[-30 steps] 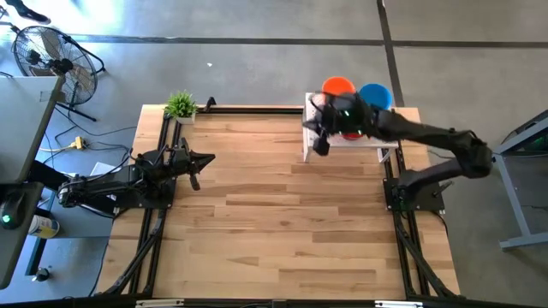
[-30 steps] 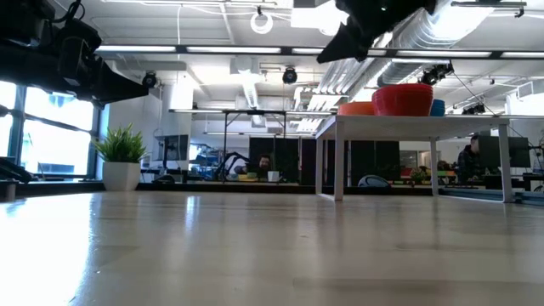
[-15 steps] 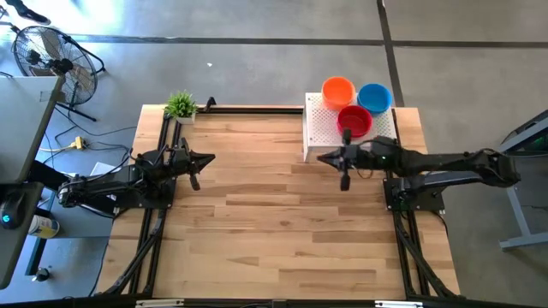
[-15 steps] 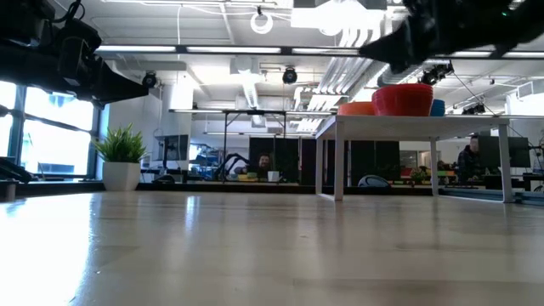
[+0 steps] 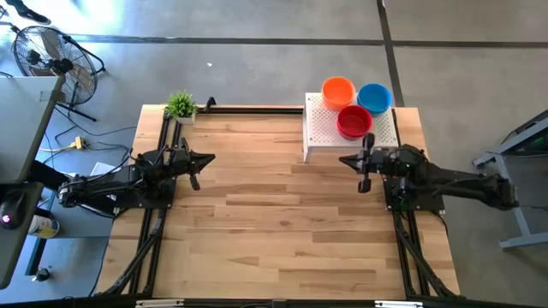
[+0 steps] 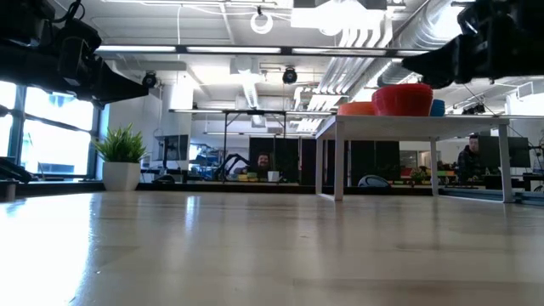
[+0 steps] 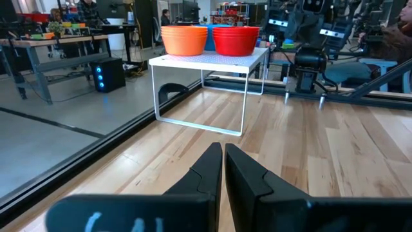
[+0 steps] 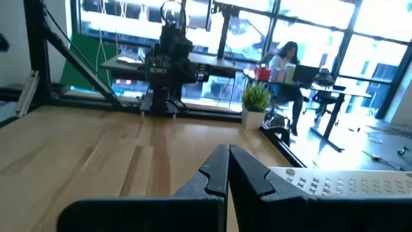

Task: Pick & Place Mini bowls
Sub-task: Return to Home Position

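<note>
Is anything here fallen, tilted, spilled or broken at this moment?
Nothing stands out. The orange bowls, blue bowls and red bowls sit level on the white stand, the plant stands upright, and the left gripper and right gripper hang shut, away from them.

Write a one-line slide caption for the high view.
Orange bowl, blue bowl and red bowl on the white stand; left gripper and right gripper both shut.

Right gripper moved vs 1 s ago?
Yes. In the high view the right gripper, shut, has come off the white stand and drawn back toward the right edge of the table.
</note>
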### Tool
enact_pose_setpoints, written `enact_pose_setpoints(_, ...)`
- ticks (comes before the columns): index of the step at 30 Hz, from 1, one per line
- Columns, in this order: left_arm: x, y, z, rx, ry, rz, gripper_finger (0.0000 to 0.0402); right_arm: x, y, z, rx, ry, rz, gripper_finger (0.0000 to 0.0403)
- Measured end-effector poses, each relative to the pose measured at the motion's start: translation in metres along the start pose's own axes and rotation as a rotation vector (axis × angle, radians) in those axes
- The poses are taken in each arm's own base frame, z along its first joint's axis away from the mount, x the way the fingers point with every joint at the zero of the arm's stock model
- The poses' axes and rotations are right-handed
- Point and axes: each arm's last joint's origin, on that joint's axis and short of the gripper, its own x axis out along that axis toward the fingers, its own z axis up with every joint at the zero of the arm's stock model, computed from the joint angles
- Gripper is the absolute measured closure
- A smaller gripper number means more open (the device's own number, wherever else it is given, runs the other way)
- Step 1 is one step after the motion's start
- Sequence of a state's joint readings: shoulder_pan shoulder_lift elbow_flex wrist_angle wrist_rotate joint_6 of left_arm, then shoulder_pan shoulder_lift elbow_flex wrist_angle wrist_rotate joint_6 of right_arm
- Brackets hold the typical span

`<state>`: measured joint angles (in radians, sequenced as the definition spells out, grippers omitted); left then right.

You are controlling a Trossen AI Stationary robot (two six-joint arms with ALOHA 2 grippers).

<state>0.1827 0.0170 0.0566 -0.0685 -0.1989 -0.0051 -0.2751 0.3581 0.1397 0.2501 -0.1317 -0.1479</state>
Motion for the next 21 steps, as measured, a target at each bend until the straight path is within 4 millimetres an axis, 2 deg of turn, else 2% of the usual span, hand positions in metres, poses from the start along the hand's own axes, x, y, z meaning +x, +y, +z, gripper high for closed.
enact_pose_setpoints(10, 0.000, 0.000, 0.000, 0.000, 0.000, 0.000, 0.0385, -0.019, 0.000, -0.023, 0.021, -0.099, -0.070, 0.0403)
enact_pose_setpoints(21, 0.000, 0.000, 0.001, 0.031, -0.015, 0.006, 0.0385, -0.024, -0.003, -0.024, 0.049, -0.098, -0.120, 0.0403)
